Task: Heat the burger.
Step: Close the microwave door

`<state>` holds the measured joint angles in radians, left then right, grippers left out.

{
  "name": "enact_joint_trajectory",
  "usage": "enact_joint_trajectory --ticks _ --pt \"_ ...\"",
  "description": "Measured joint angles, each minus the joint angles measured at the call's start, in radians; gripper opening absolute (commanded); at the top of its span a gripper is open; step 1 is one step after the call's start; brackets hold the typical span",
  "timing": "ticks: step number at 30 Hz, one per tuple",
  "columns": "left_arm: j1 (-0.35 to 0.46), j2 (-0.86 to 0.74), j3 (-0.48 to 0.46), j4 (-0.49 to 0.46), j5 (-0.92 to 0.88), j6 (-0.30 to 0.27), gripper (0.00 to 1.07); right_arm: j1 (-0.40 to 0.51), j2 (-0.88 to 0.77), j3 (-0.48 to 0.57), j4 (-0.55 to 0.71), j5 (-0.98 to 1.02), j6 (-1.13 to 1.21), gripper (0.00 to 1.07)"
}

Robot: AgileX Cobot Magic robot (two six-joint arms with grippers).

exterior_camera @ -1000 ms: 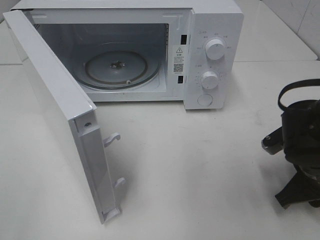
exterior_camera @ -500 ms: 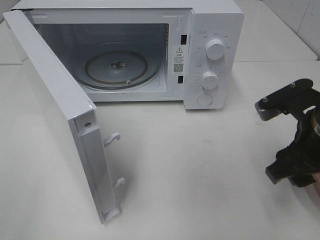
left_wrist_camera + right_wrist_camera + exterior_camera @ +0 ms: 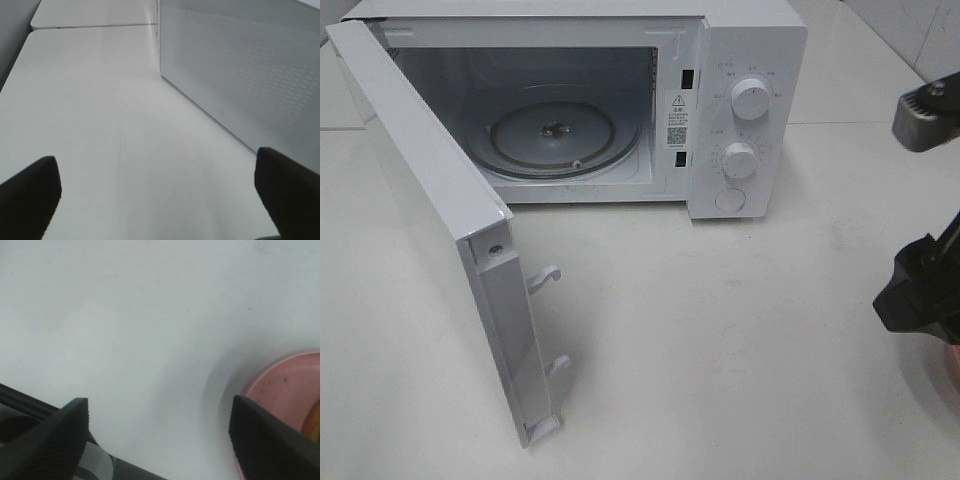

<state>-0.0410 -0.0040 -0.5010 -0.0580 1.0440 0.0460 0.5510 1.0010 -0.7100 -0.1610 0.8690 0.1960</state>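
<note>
Heating has not begun: the microwave (image 3: 570, 100) stands on the white table (image 3: 720, 350) with its door (image 3: 440, 250) swung wide, and the cavity holds only the glass turntable (image 3: 563, 137), nothing on it. So the opening step looks done; what I judge is left is picking up the burger, setting it on the turntable, closing the door and turning a knob (image 3: 750, 98) (two knobs and a round button sit on the panel).

The burger is barely in view. The right wrist view shows a pink plate (image 3: 280, 395) at the frame edge, and a thin orange-gold sliver (image 3: 314, 422) on it may be the burger's bun, too little shows to be sure. In the high view the plate is only a pinkish edge at the far right, well apart from the microwave.

The right gripper (image 3: 160, 435) hangs over bare table just beside the plate, its fingers parted with nothing between them, one finger overlapping the plate rim in view. The left gripper (image 3: 155, 200) is spread wide and empty, well above the table beside the door's perforated panel (image 3: 240, 75); it doesn't show in the high view.
</note>
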Motion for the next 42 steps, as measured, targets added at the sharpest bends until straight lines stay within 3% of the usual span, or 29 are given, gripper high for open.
enact_joint_trajectory --ticks 9,22,31,42 --pt "0.0 0.0 0.0 0.0 0.0 0.0 1.04 0.0 -0.164 0.0 0.083 0.067 -0.044 0.76" --pt "0.0 0.0 0.0 0.0 0.0 0.0 1.04 -0.009 -0.467 0.008 0.08 0.155 -0.063 0.79" --pt "0.0 0.0 0.0 0.0 0.0 0.0 1.04 -0.188 -0.745 0.086 0.078 0.186 -0.078 0.78" --pt "0.0 0.0 0.0 0.0 0.0 0.0 1.04 -0.317 -0.928 0.188 0.09 0.197 -0.084 0.76"
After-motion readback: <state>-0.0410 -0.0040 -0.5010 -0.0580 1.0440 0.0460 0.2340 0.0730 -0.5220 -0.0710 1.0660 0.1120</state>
